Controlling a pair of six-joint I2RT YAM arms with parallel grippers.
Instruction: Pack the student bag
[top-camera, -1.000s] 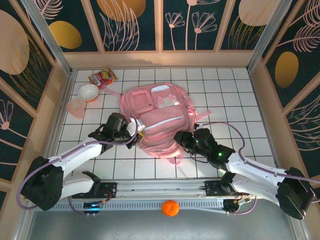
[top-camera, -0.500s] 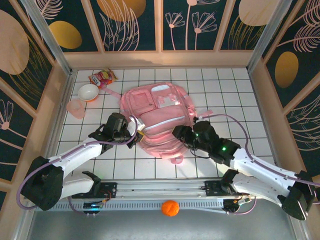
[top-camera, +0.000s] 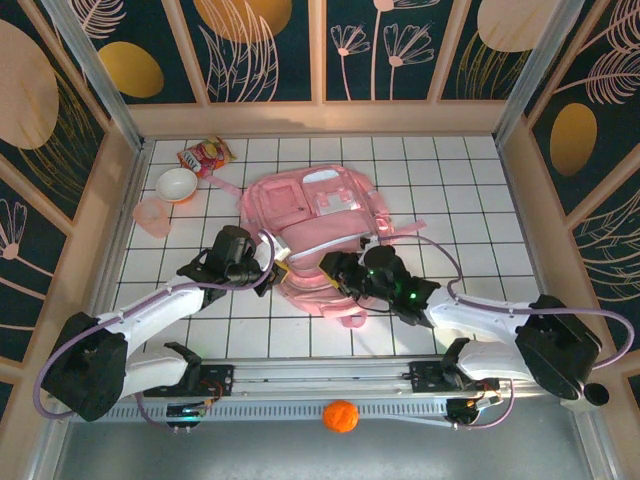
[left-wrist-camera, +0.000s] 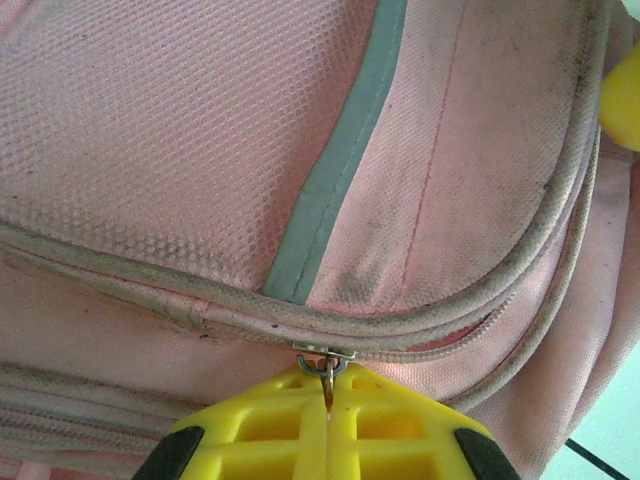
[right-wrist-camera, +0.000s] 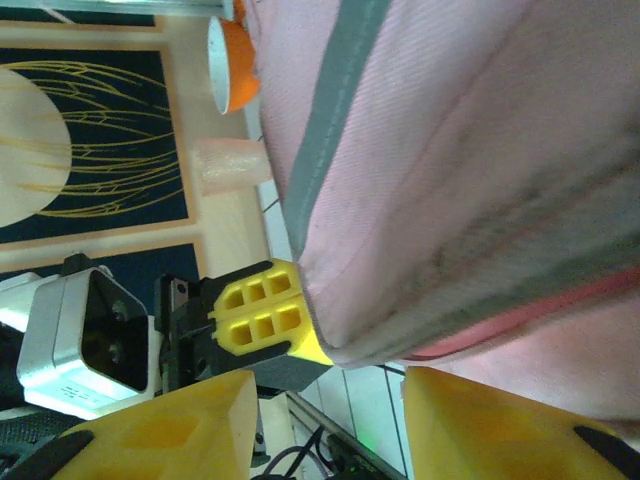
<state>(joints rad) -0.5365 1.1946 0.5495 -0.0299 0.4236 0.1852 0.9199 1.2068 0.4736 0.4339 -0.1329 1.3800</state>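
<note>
The zipper pull (left-wrist-camera: 326, 372) disappears between the left fingers (left-wrist-camera: 240, 415), themselves cut off at the bottom edge.

White arms (top-camera: 160, 300) with black joints (top-camera: 85, 365), lilac cables (top-camera: 47, 362), and yellow grid-moulded fingers (left-wrist-camera: 260, 415).

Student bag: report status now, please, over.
Left tool shut on zipper pull. Right tool open at bag edge. Student bag lies flat. Bowl, cup apart.

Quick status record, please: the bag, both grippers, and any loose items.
bag: large light-pink fabric backpack, lying flat mid-table
left gripper: shut on the backpack's metal zipper pull
right gripper: open, at the backpack's near edge
loose items, far left: white bowl with orange outside, translucent pink cup, snack packet
near rail: orange ball
</note>
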